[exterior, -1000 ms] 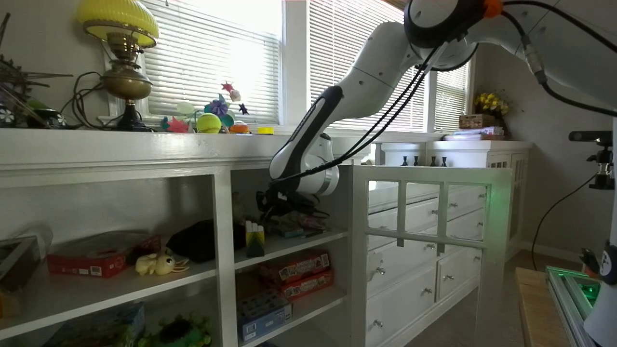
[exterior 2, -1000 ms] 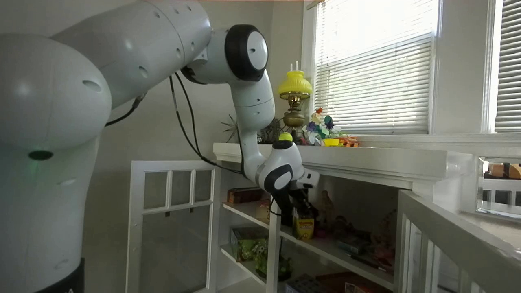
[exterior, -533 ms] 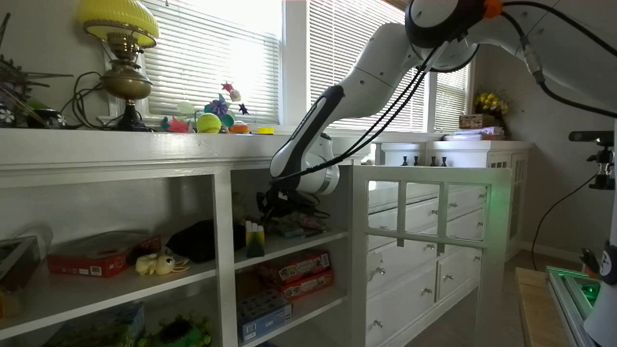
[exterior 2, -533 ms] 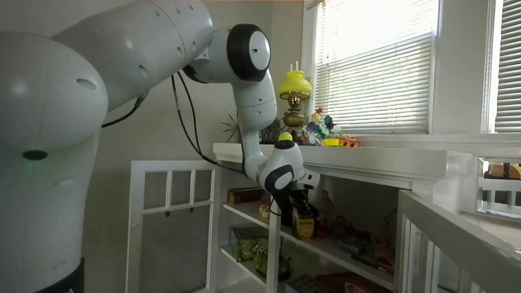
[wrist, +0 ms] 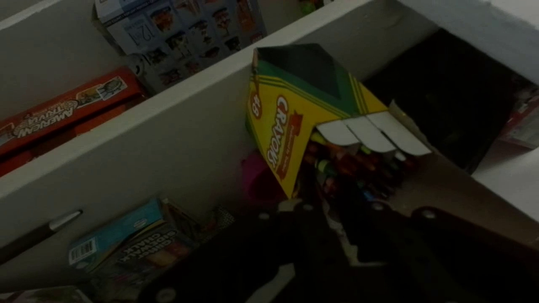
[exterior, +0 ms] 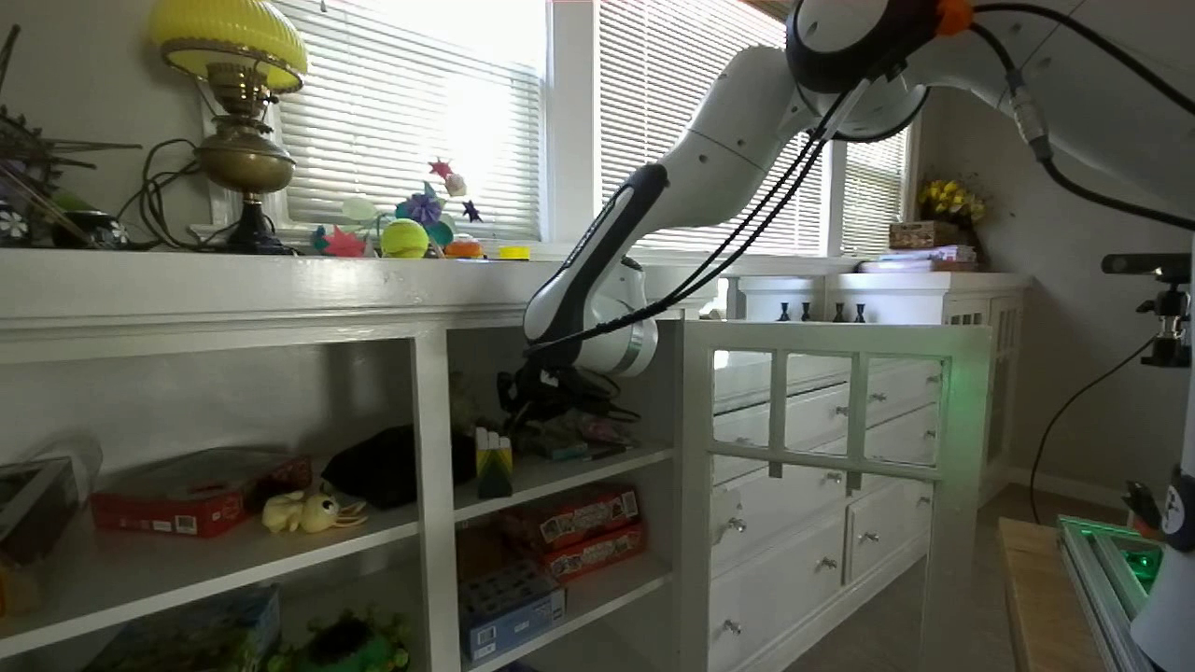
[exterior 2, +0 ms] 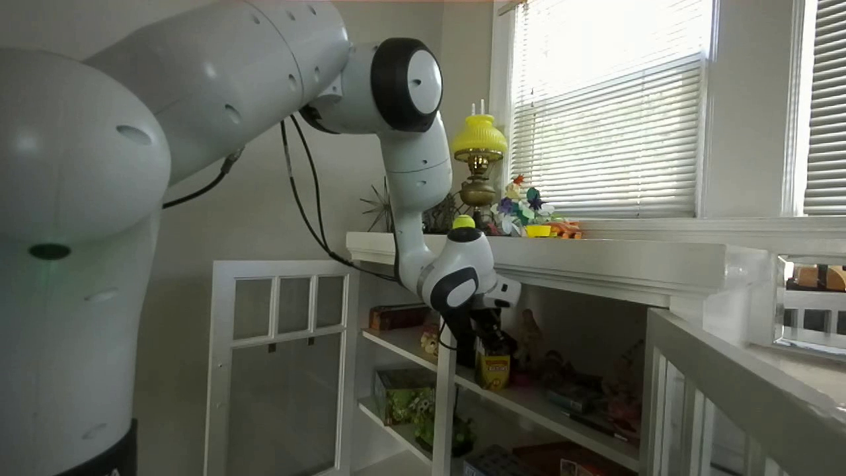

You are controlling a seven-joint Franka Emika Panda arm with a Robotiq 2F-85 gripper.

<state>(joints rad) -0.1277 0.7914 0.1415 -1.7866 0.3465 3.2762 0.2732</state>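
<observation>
A yellow and green crayon box (wrist: 273, 126) stands at the front of the middle shelf. Its top is open and several crayons show beneath white cardboard flaps (wrist: 370, 132). In both exterior views my black gripper (exterior: 516, 415) hangs directly over this box (exterior 2: 494, 371). The wrist view is dark. There the gripper (wrist: 327, 178) stands with its fingers slightly apart, the tips reaching the box's mouth among the crayons. A crayon with a green end (wrist: 324, 166) shows in the narrow gap. Whether the fingers touch it is too dark to tell.
A pink cup (wrist: 252, 168) is beside the box, with a sidewalk chalk box (wrist: 139, 240) and a dark pen (wrist: 33, 235) farther along. Something black (wrist: 446, 92) lies on the opposite side. A divider post (exterior: 432, 495) and an open glass-paned door (exterior: 962, 392) flank the compartment.
The upper arm and elbow have shifted slightly, and the wrist has edged a little to one side. The gripper stays almost in place over the crayon box, which has not visibly moved.
</observation>
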